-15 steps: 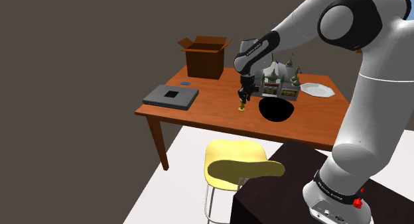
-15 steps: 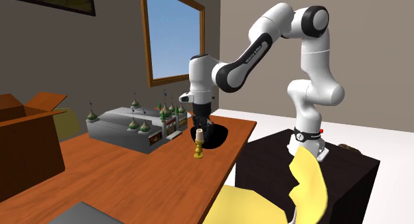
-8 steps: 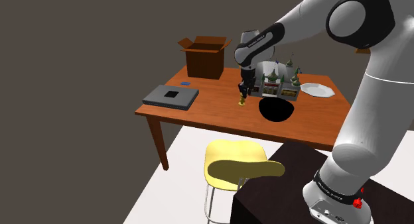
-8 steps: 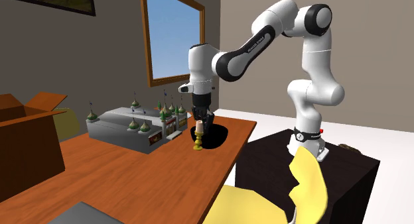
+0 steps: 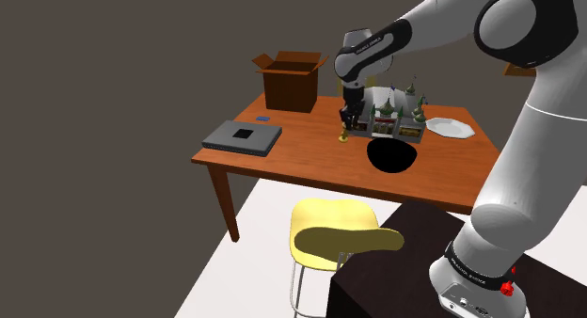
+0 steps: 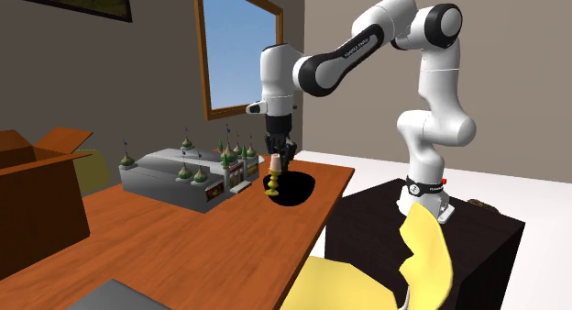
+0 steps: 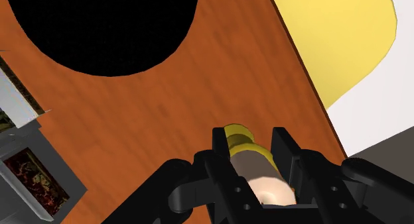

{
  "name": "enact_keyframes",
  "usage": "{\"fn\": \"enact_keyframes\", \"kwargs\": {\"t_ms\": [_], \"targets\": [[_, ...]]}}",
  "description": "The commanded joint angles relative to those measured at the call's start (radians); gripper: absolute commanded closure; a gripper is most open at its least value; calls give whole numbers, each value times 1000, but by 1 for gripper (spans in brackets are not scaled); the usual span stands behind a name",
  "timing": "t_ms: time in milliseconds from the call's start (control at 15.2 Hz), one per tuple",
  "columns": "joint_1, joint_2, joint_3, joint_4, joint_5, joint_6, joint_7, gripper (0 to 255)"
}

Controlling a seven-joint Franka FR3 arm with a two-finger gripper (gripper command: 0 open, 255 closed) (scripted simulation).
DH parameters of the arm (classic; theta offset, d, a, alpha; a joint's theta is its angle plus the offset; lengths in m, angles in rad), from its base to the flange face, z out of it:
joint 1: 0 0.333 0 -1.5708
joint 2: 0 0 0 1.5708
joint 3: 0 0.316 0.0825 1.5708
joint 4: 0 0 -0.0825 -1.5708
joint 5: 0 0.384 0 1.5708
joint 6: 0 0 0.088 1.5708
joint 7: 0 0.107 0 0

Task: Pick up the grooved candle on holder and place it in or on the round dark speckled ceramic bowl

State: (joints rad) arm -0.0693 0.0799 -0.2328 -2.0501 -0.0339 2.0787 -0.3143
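Note:
A pale candle on a brass holder (image 6: 274,178) hangs above the wooden table (image 6: 174,239), clasped between the fingers of my black gripper (image 6: 276,161). In the shoulder view the candle (image 5: 345,134) is lifted just beside the round black bowl (image 5: 392,155), under the gripper (image 5: 349,119). From the wrist, the candle (image 7: 255,164) sits between the two fingers (image 7: 223,153), with the bowl (image 7: 103,24) lying beyond it on the table. In the second exterior view the bowl (image 6: 298,189) rests right behind the candle.
A grey model building with small spires (image 5: 396,114) stands behind the bowl. A white plate (image 5: 450,128), an open cardboard box (image 5: 292,79) and a grey flat device (image 5: 243,136) also sit on the table. A yellow chair (image 5: 331,233) stands at the table's front edge.
My gripper has risen with the candle in it. The candle has left the tabletop.

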Motion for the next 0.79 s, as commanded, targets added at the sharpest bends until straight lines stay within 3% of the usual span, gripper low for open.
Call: {"fn": "enact_keyframes", "kwargs": {"t_ms": [0, 330, 726], "targets": [[2, -10, 1, 20, -2, -29, 3, 255], [3, -32, 2, 58, -6, -90, 4, 255], [-58, -143, -59, -45, -44, -88, -100, 255]]}}
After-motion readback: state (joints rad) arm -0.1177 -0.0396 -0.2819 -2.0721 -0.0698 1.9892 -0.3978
